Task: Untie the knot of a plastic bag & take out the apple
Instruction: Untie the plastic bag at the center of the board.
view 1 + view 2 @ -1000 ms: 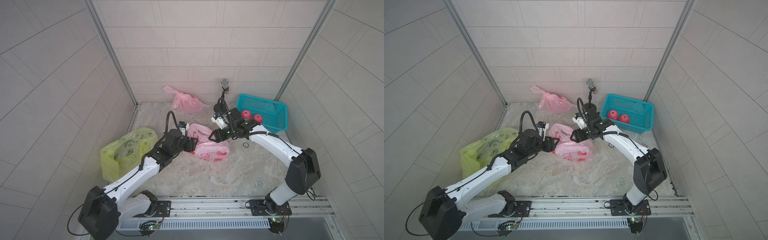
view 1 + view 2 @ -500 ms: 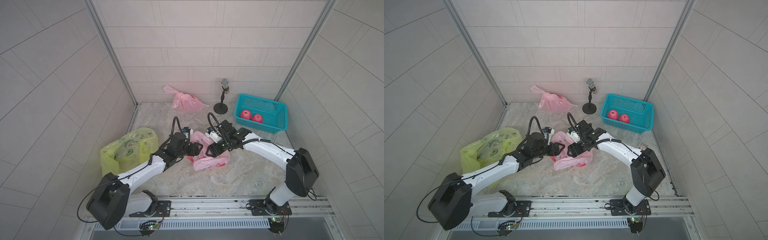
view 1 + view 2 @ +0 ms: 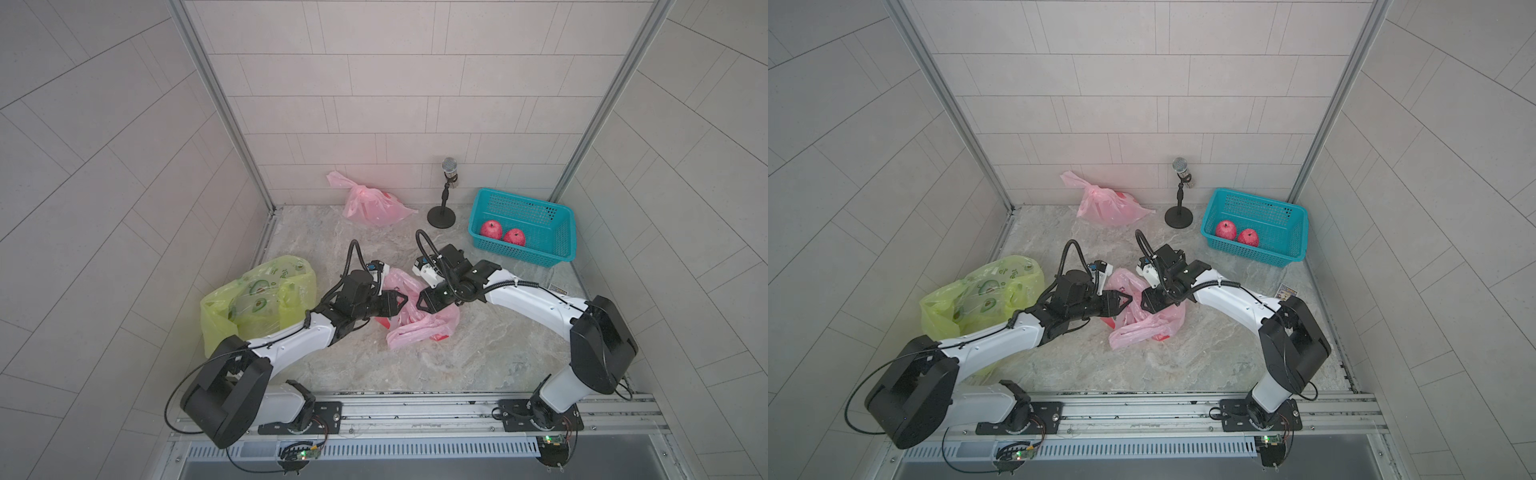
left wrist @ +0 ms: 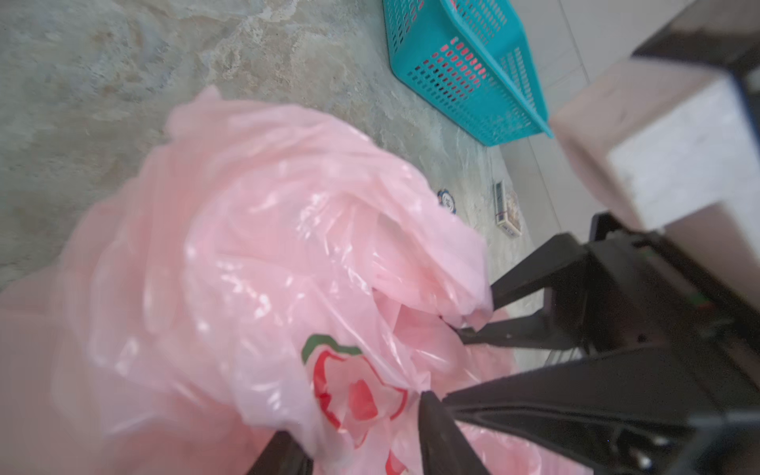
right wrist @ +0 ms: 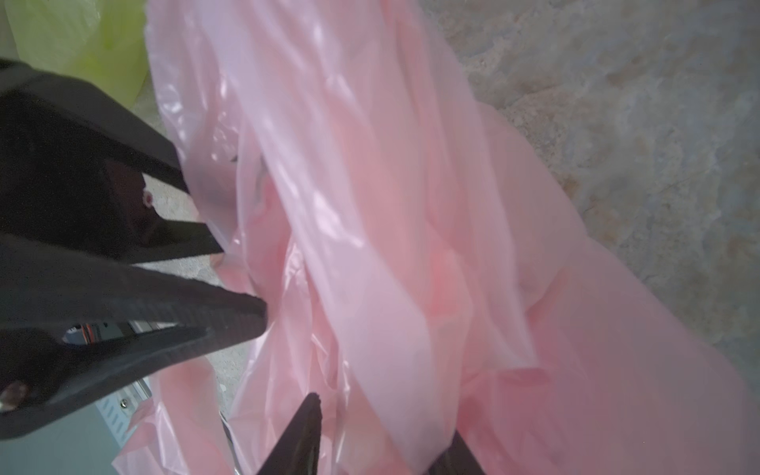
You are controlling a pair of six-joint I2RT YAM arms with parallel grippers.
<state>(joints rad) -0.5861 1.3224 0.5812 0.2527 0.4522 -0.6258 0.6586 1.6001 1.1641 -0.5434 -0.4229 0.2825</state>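
Pink bag (image 3: 419, 328) lies slack and crumpled near the middle of the desk (image 3: 478, 365), between the two arms. A red-and-green fruit print shows on its film. Knot not made out; contents hidden by the folds. Left pincer (image 3: 404, 298) reaches in low from the robot's left side, at the bag's near-left edge. In the left wrist view its fingers (image 4: 436, 432) stand apart with printed film between them: open at the pink bag. Right pincer (image 3: 420, 306) faces it almost tip to tip, just beside it, over the bag's upper part. Its jaws flank a fold of film with a narrow gap between the tips; whether they bite the fold or only bracket it, I cannot tell. Desk surface is grey marbled stone with tiled walls on three sides. Green bag (image 3: 253, 303) with an avocado print sits against the left wall, just behind the left forearm. Far pink bag (image 3: 372, 205) rests at the back wall, well apart from the one being worked. Microphone stand (image 3: 444, 199) is upright beside it. Teal basket (image 3: 540, 253) sits in the back right corner and holds two red apples (image 3: 491, 229) side by side. Small card (image 3: 557, 289) lies flat on the desk near the right arm.
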